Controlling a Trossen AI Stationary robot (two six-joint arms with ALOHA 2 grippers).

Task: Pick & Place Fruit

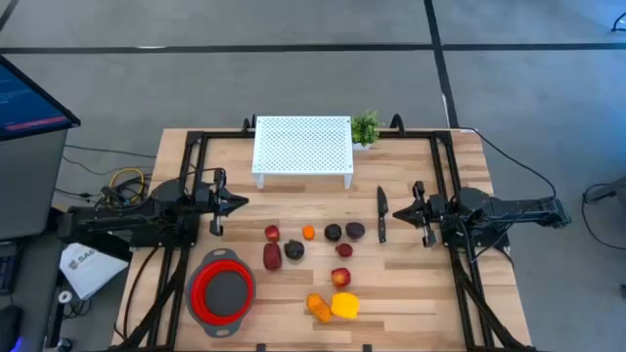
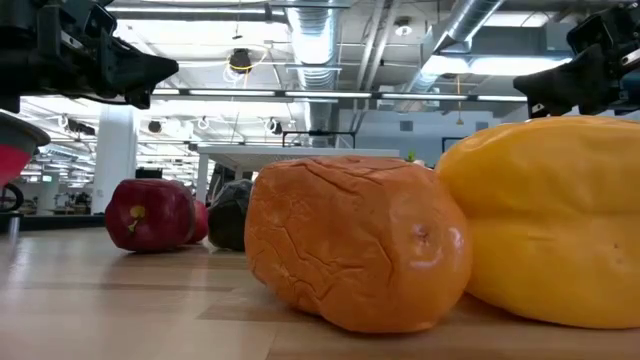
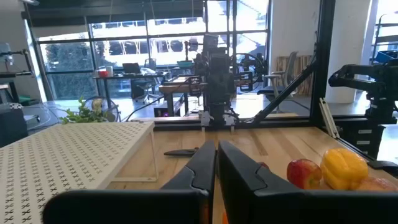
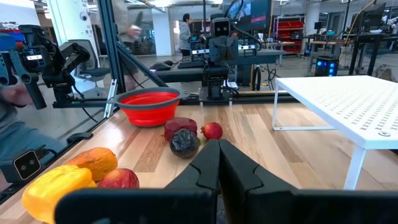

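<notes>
**Still nothing held: small fruit waits beside the bowl**

Both tools, left and right, have fingers closed together and hold nothing. Fruit lies scattered on the counter, right of the red bowl. The pieces look light, wrinkled and probably soft; I would pinch each across its middle.

Bare desk is left between each end effector and the fruit clustered mid-desk. The back is occupied by a white perforated rack; a black knife lies before the right end effector, and a red bowl sits front-left.
</notes>
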